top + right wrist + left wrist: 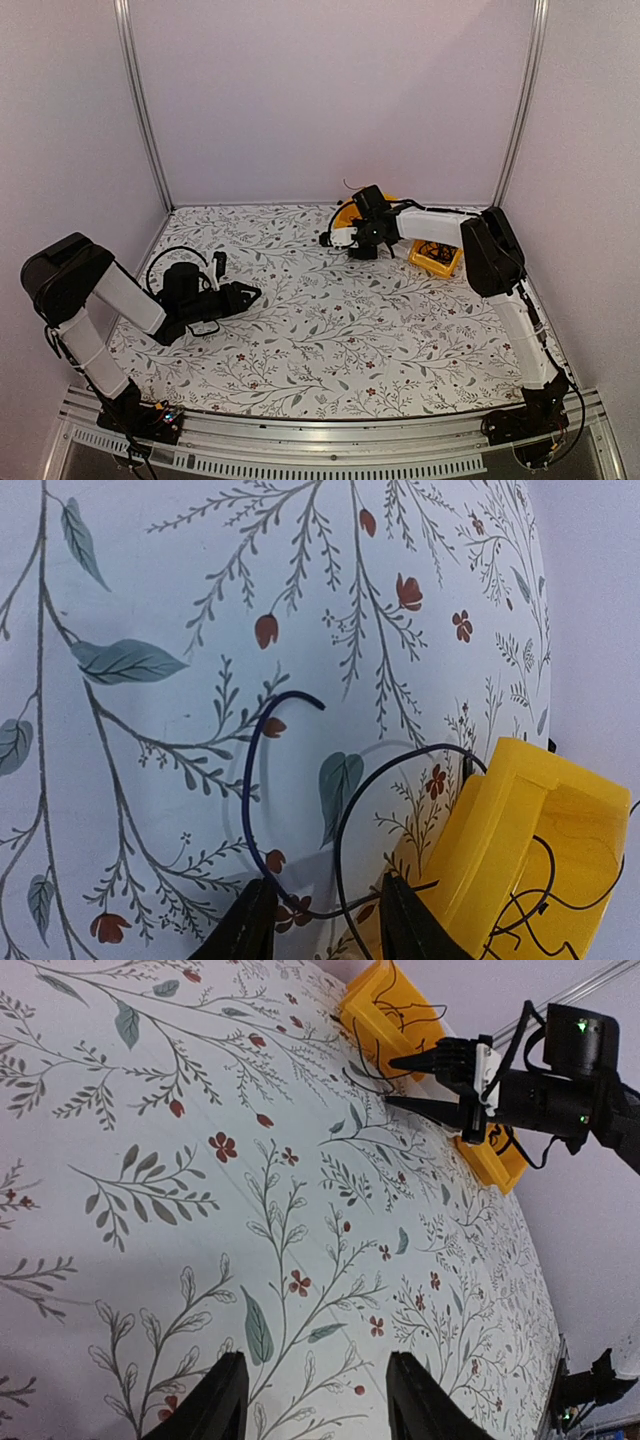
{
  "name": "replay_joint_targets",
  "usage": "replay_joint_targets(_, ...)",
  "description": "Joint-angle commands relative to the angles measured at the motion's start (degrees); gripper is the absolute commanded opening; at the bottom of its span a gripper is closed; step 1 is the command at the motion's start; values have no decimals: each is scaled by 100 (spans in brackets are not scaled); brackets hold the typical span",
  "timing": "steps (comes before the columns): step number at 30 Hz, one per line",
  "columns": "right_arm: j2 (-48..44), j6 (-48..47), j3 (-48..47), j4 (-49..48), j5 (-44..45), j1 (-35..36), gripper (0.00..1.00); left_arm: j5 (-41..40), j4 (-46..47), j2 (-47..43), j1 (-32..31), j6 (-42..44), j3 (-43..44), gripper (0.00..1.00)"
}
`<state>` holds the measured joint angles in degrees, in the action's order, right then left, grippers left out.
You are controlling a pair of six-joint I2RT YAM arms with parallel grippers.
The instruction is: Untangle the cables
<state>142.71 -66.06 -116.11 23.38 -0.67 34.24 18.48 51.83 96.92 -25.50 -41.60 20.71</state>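
Thin black cables (343,810) loop over the table beside a yellow bin (500,830), and more lie tangled inside it (540,905). A dark blue strand (248,780) arcs left of them. My right gripper (322,920) is open, its fingers standing either side of the strands that cross low between them, not closed on them. In the top view it (330,238) sits at the back, in front of the bin (347,213). My left gripper (245,295) is open and empty low over the left of the table, also in its own view (315,1395).
A second yellow bin (437,258) with wires stands under the right forearm at the back right; it also shows in the left wrist view (495,1155). The flower-patterned table cover (330,330) lies between the arms. Walls and metal posts close the back and sides.
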Motion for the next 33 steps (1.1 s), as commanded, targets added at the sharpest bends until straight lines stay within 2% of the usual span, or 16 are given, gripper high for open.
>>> replay_joint_targets(1, 227, -78, -175, -51, 36, 39, 38, -15, 152, 21, -23, 18, -36, 47)
replay_joint_targets(4, 250, -3, -194, -210, 3, 43, 26, -17, 159, 51, -22, 14, -28, 47)
replay_joint_targets(5, 256, 28, -230, -243, -64, 46, 21, -15, 160, 73, -17, 11, -19, 47)
replay_joint_targets(7, 229, 100, -344, -213, -151, 71, 3, -8, 168, 105, -27, -7, 2, 47)
replay_joint_targets(8, 197, 161, -356, -215, -230, 92, 0, -7, 172, 115, -29, -17, 3, 47)
replay_joint_targets(13, -399, 479, -315, -330, -705, 122, 0, 10, 173, 168, -26, -35, 25, 47)
replay_joint_targets(21, -1049, 829, -473, -562, -970, 4, 0, 55, 181, 312, -28, -91, 119, 47)
replay_joint_targets(27, -1218, 1025, -668, -773, -1014, -183, 0, 59, 178, 319, -30, -110, 135, 47)
replay_joint_targets(33, -993, 1050, -1029, -893, -910, -516, 0, 62, 143, 296, -32, -119, 135, 47)
